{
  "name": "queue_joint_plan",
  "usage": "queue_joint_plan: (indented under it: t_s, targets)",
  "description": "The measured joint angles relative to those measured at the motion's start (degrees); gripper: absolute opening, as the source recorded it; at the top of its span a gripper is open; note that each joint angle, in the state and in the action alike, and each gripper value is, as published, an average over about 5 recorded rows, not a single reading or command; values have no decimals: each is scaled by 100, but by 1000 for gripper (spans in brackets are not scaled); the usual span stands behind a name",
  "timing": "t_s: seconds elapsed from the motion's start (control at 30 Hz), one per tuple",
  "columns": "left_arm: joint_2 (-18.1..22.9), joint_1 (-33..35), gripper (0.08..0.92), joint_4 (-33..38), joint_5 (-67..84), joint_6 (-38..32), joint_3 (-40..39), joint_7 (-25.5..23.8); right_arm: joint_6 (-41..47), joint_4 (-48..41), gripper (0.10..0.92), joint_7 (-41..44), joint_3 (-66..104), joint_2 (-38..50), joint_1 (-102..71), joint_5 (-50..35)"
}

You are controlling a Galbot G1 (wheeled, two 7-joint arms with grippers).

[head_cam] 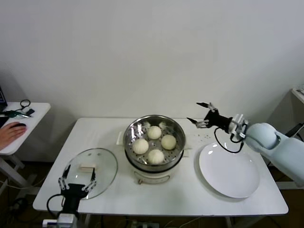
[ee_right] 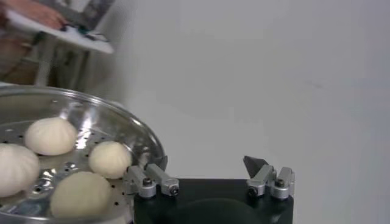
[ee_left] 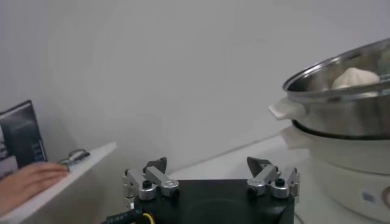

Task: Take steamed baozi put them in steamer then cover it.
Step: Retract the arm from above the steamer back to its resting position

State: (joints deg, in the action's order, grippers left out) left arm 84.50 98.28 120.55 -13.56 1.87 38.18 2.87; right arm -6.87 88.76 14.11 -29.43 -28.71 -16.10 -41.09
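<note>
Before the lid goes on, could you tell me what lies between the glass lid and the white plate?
The steamer with four baozi, in the head view.

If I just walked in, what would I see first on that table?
Your eye goes first to the round shiny stainless-steel steamer in the middle of the white table, with four small cream-white dome-shaped buns sitting uncovered on its tray. The round clear glass lid lies flat on the table to the robot's left, right by the open left hand. On the right, a big flat white plate sits bare, the open right hand above the table behind it.
</note>
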Motion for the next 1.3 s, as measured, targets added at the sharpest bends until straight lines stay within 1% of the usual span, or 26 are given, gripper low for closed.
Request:
queue_joint_plan:
  t_s: [0.27, 0.57, 0.77, 0.97, 1.3]
  targets:
    - [-117, -113, 823, 42, -951, 183, 27, 30, 118, 245, 823, -362, 2364, -510, -2113, 367]
    - [-277, -274, 823, -141, -3310, 308, -48, -53, 344, 476, 823, -504, 4232, -1261, -3795, 690]
    - [-284, -485, 823, -417, -4974, 357, -138, -198, 423, 564, 823, -537, 4983, -1654, -4538, 845]
    - [-231, -778, 823, -865, -6271, 283, -105, -233, 460, 581, 823, -542, 5482, -1997, -5063, 1012]
    - [-192, -1255, 823, -1746, -7301, 54, 5, -191, 474, 581, 823, -548, 5978, -2302, -5553, 1266]
